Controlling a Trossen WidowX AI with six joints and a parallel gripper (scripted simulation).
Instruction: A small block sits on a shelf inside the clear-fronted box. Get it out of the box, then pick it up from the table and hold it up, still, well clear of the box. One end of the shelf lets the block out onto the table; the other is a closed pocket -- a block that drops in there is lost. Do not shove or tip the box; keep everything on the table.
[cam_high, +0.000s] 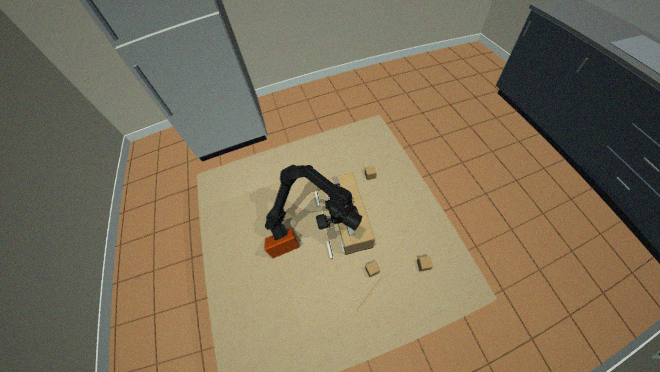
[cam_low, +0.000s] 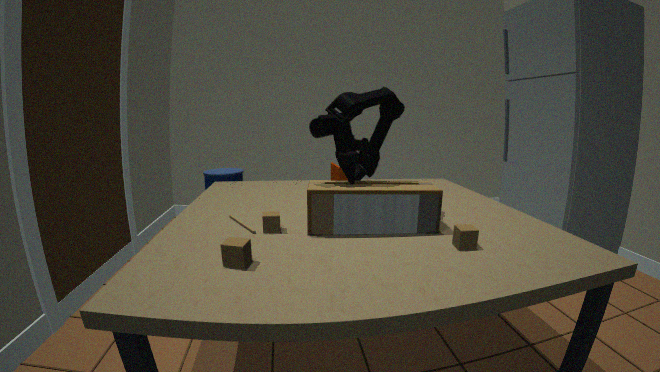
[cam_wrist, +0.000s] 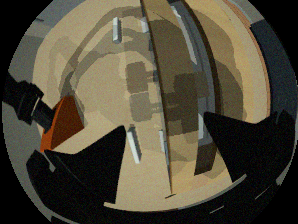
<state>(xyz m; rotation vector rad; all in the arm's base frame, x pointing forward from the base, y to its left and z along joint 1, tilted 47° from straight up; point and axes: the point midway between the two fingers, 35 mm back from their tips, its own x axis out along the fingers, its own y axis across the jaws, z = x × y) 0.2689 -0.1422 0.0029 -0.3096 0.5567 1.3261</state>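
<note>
The long wooden box (cam_high: 363, 237) (cam_low: 320, 214) (cam_wrist: 172, 45) stands upright on the table (cam_high: 250, 300) (cam_low: 350, 280). It has a slot along its top and a pale panel on the side facing the exterior camera. My gripper (cam_low: 361, 178) (cam_wrist: 165, 123) is open and empty, with its fingers pointing down. It hangs above the box's top, near the clear-fronted side; in the wrist view the box runs between the two fingertips. I cannot make out the small block or the shelf; the arm hides part of the box in the top view.
White strips (cam_high: 317, 198) (cam_high: 329, 249) (cam_wrist: 134, 146) lie between the box and the orange arm base (cam_high: 282, 245) (cam_wrist: 67, 127). Three loose wooden cubes (cam_high: 370, 172) (cam_high: 372, 268) (cam_high: 424, 263) (cam_low: 465, 238) (cam_low: 271, 223) (cam_low: 237, 254) stand around the box. A thin stick (cam_low: 242, 224) lies near two of them.
</note>
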